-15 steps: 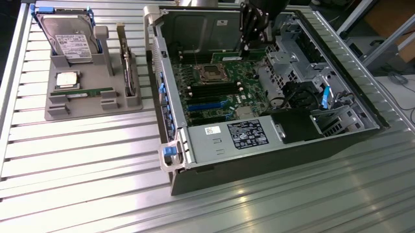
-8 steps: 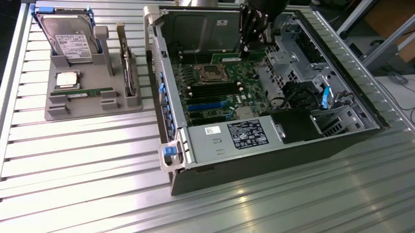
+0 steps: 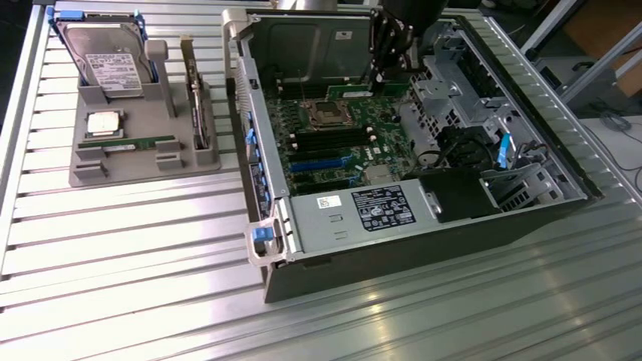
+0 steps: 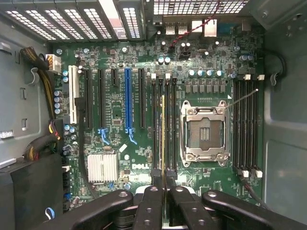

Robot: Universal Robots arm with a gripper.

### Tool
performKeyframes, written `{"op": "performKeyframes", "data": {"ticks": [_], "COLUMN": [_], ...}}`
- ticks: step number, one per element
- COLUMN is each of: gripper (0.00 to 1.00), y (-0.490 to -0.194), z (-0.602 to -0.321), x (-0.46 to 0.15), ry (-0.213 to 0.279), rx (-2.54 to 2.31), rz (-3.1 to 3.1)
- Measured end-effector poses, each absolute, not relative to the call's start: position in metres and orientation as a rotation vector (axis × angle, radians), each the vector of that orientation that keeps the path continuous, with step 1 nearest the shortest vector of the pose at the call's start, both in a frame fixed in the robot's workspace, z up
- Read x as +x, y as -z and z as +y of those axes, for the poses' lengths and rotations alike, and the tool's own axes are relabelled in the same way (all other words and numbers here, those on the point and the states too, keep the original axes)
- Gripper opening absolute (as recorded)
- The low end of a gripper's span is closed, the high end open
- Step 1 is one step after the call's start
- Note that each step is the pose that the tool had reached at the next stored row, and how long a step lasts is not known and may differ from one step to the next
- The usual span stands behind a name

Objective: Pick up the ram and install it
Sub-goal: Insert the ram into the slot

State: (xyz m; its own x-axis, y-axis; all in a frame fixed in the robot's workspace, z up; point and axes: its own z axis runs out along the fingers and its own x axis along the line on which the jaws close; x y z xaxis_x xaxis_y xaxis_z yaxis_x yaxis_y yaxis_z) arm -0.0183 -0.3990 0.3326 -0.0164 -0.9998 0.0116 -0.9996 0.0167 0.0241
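The ram [image 4: 163,136] is a thin green stick that I see edge-on in the wrist view, running along the black memory slots [image 4: 154,124] beside the open processor socket [image 4: 204,132]. My gripper [image 4: 163,175] is shut on the stick's middle, one black finger [image 4: 152,201] on each side. In the exterior view the gripper [image 3: 386,75] reaches down into the open computer case [image 3: 422,226], with the ram [image 3: 353,92] as a green strip just above the motherboard. I cannot tell whether the stick is seated in a slot.
A grey holder [image 3: 90,169] on the exterior view's left carries a second green stick [image 3: 135,143], a silver processor [image 3: 104,122], a hard drive [image 3: 101,53] and an upright card [image 3: 195,101]. More memory slots [image 4: 244,124] lie beyond the socket. Cables [image 4: 41,143] crowd one case wall.
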Motion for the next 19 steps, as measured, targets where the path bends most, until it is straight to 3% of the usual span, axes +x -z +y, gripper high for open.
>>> {"op": "performKeyframes", "data": {"ticks": [19], "gripper": [0.12], "y": [-0.32], "z": [-0.399], "x": [-0.018], "ry": [0.014], "rx": [2.185], "rz": [-2.222]}}
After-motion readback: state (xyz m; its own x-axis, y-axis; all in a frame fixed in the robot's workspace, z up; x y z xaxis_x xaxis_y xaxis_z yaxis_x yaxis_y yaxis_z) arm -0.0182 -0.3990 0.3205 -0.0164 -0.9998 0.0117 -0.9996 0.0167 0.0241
